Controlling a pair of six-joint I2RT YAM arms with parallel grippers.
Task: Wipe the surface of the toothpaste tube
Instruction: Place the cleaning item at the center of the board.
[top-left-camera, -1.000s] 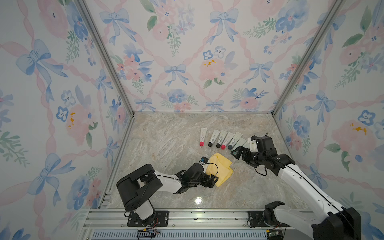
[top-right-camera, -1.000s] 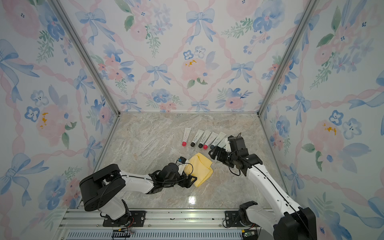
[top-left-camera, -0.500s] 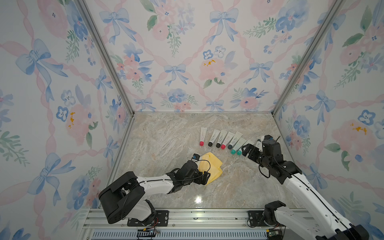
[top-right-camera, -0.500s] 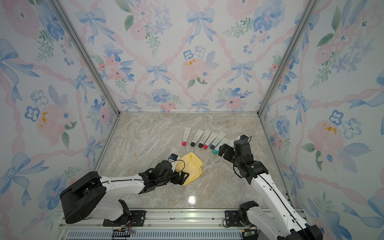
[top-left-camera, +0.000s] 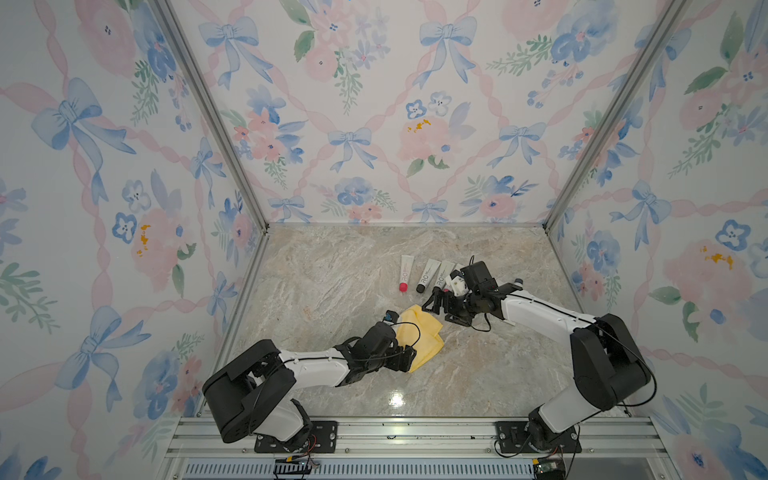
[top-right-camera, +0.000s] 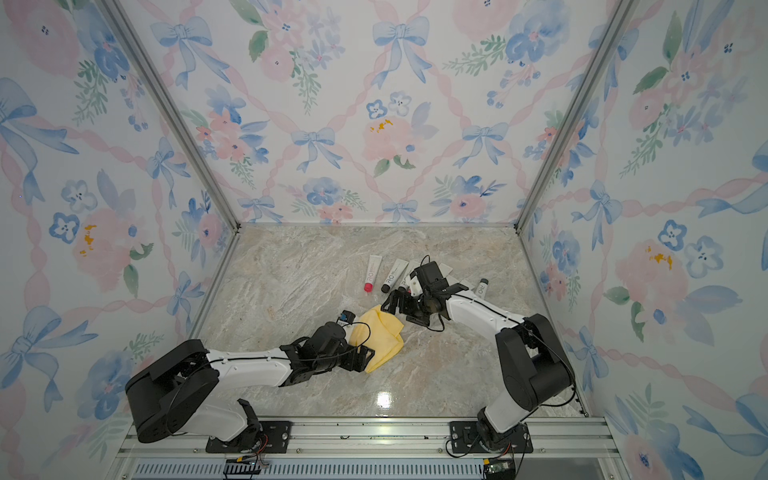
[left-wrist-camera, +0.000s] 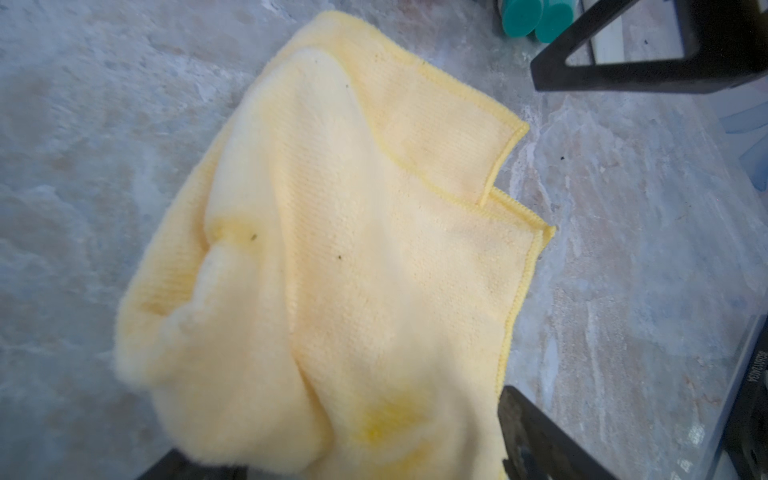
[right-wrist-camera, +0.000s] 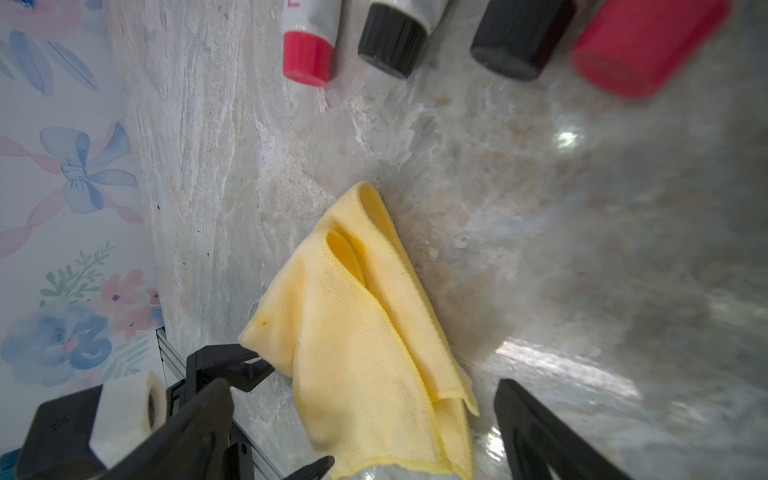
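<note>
The left fingers (top-left-camera: 406, 360) stand wide apart astride the near edge of the yellow cloth (top-left-camera: 419, 336), which lies bunched on the marble surface (top-left-camera: 332, 282). The right fingers (top-left-camera: 441, 309) are spread wide too, holding nothing, over the cloth's far corner. The toothpaste tubes (top-left-camera: 427, 275) lie in a row just behind the right fingers. One more tube (top-right-camera: 482, 287) lies apart from the row, beside the right arm (top-right-camera: 478, 309).

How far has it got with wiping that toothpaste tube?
Nothing looks done yet: the tubes lie on the table, none held. In hand: the left gripper stands open at the yellow cloth; the right gripper hovers open and empty nearby. Left: gripping cloth and a tube, then wiping.
</note>
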